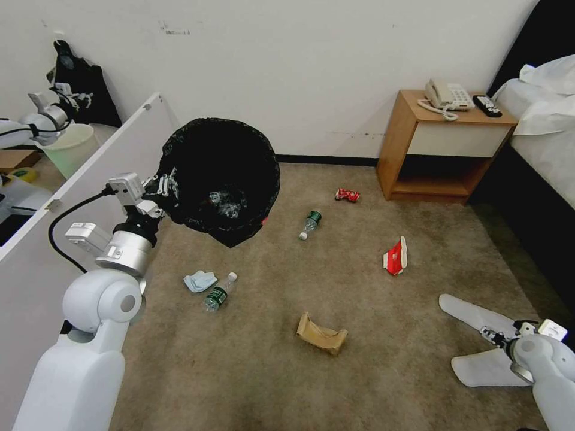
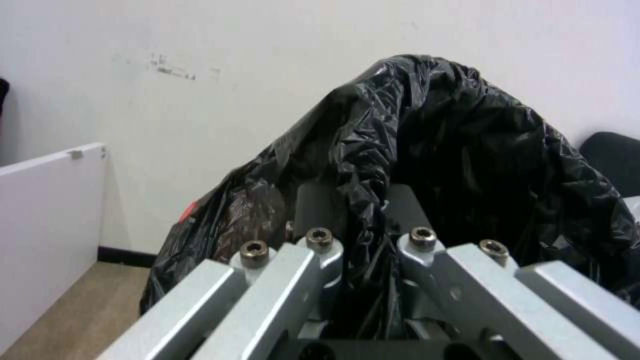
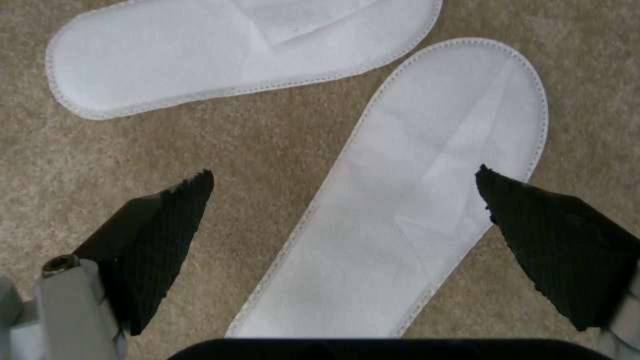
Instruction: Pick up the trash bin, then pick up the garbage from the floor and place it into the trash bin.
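- left gripper (image 1: 169,187) clamped on the rim of the small round red trash bin lined with crinkly black plastic bag (image 1: 221,176), bin held up off the floor and tilted, mouth toward head camera; left wrist view shows bag film pinched between the two metal fingers (image 2: 320,240)
- right gripper (image 3: 343,210) jaws spread wide, hanging low over one of two flat white fabric slippers (image 3: 427,200), nothing held, contact with the slipper can't be judged
- progress: bin pickup looks done; something crinkly and clear sits inside the bin; most garbage not yet collected
- left on the short-pile beige-brown carpet floor (image 1: 269,365): crushed red can (image 1: 347,194), clear plastic bottle with green label (image 1: 309,223), second such bottle (image 1: 219,292) just beside pale blue mask (image 1: 199,280), red-white carton (image 1: 396,256), brown paper bag (image 1: 321,334), both slippers
- room: wooden nightstand (image 1: 443,146) with cream phone (image 1: 446,96) by white wall, bed edge far right, white panel on left
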